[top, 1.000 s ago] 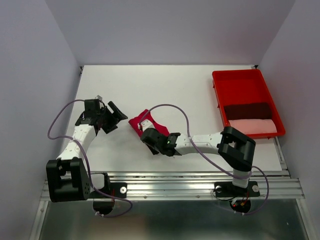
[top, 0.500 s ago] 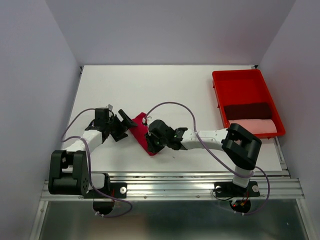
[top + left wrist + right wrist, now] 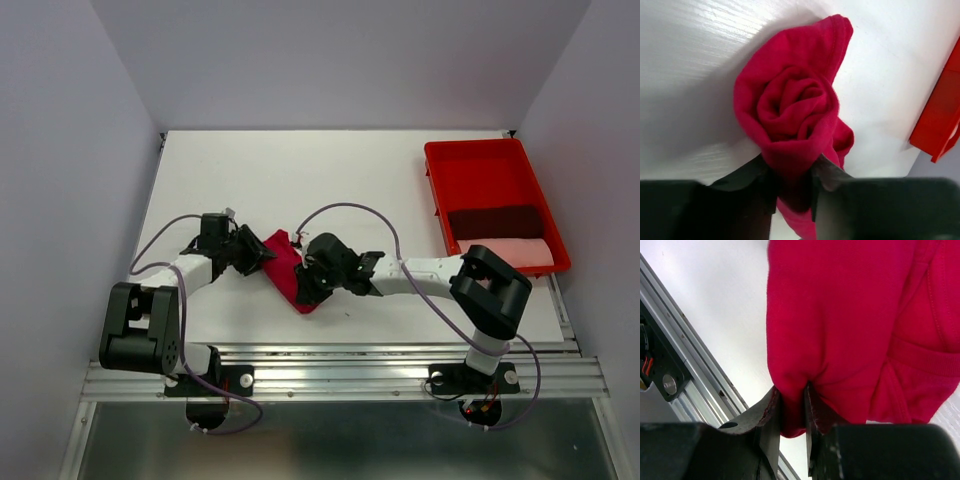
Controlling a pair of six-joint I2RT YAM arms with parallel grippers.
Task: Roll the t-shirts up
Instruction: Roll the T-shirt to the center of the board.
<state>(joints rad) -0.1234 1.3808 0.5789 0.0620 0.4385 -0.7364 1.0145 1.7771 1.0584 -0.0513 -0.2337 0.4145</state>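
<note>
A crimson-red t-shirt (image 3: 286,268), rolled into a short bundle, lies on the white table between the two arms. The left wrist view shows its spiral end (image 3: 792,100), and my left gripper (image 3: 792,172) is shut on the lower edge of that roll. My right gripper (image 3: 792,407) is shut on a fold of the same red t-shirt (image 3: 850,325) at its other end. From above, the left gripper (image 3: 262,255) and right gripper (image 3: 305,280) meet at the roll. A dark maroon t-shirt (image 3: 495,221) and a pale pink t-shirt (image 3: 505,252) lie rolled in the red tray (image 3: 470,165).
The red plastic tray stands at the back right of the table. An aluminium rail (image 3: 340,375) runs along the near edge, close to the right gripper in the right wrist view (image 3: 675,360). Purple cables loop above both arms.
The left arm swung right to the red roll and its jaws closed on the roll's end. The right gripper kept its hold and shifted slightly with the roll.
</note>
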